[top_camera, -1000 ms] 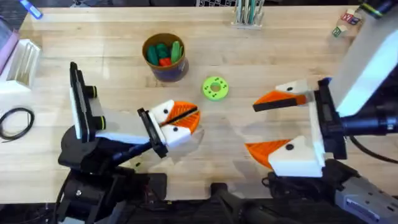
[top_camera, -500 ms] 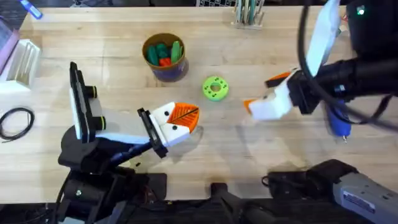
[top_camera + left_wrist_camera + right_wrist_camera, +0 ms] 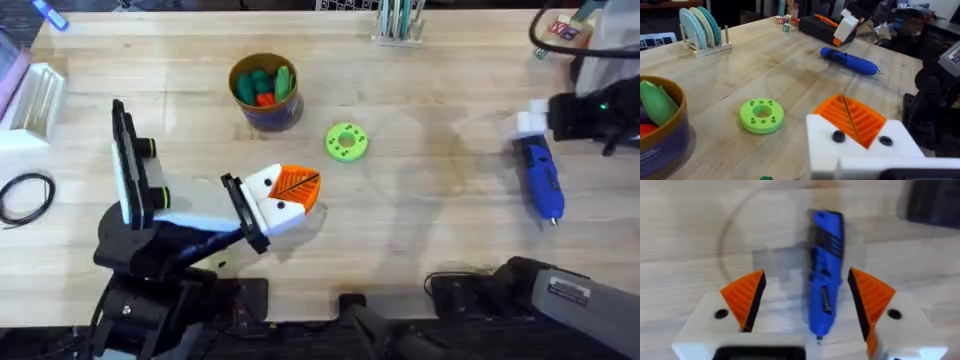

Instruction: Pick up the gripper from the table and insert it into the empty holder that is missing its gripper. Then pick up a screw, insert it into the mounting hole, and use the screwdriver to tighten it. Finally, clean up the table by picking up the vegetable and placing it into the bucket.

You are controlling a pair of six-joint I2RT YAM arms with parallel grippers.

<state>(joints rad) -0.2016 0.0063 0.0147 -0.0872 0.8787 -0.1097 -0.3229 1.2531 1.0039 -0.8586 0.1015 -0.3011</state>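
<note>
While I am hovering my right gripper (image 3: 807,305) over the screwdriver (image 3: 826,272), its two orange pads are standing wide apart, one on each side of the blue body, and they are holding nothing. The screwdriver is lying flat on the table (image 3: 430,220) at the right side, with its slim tip pointing toward my base.

My left gripper (image 3: 290,195) is resting low near the middle of the table. Its pads are pressed together with only a thin dark line between them, and I cannot tell if something is caught there. The bucket (image 3: 265,90) is standing behind it with green and red things already inside; a lime green ring (image 3: 346,141) is lying between the bucket and the screwdriver.

I am judging these risks. The blue body is round and smooth, so if I am closing off its centre, it may be rolling away or turning in my pads. If I am coming down too far, my pads may be hitting the wood before they close. If I am gripping too near the tip, the heavy end may be tilting down when I lift, and then the tip will not be meeting the screw straight.
</note>
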